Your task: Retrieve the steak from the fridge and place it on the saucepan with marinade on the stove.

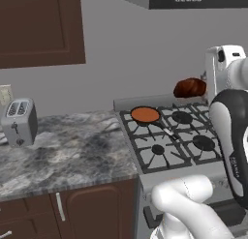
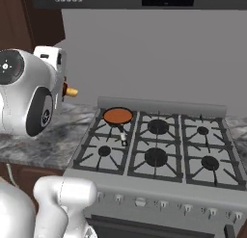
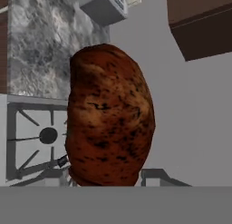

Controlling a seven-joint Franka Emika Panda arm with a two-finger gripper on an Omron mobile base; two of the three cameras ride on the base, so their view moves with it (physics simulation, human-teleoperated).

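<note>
In the left base view, a toaster (image 1: 19, 121) stood at the far left on the marbled counter (image 1: 72, 151), under a dark brown wall cabinet (image 1: 41, 27). Right of the counter came the stove (image 1: 174, 136), with the saucepan (image 1: 145, 115) on its rear left burner, the orange marinade (image 1: 145, 114) lying as a flat disc inside it and the thin handle running toward the front right. Farther right, the steak (image 1: 190, 87) hung in the air above the back edge of the stove, well clear of the pan and to its right, just at the white hand of the arm (image 1: 227, 117). In the right base view the arm's big white joint (image 2: 29, 95) stood at the left, over the counter, and the pan (image 2: 118, 116) sat to its right on the rear left burner, with the other burners spreading away to the right. In the hand view the steak (image 3: 108, 116) stood close before the camera, between the fingertips, with stove grate (image 3: 31, 141) to its left and grey wall (image 3: 190, 119) to its right. The fingers appeared to pinch the steak, held off any surface, though the contact itself was hidden.
</note>
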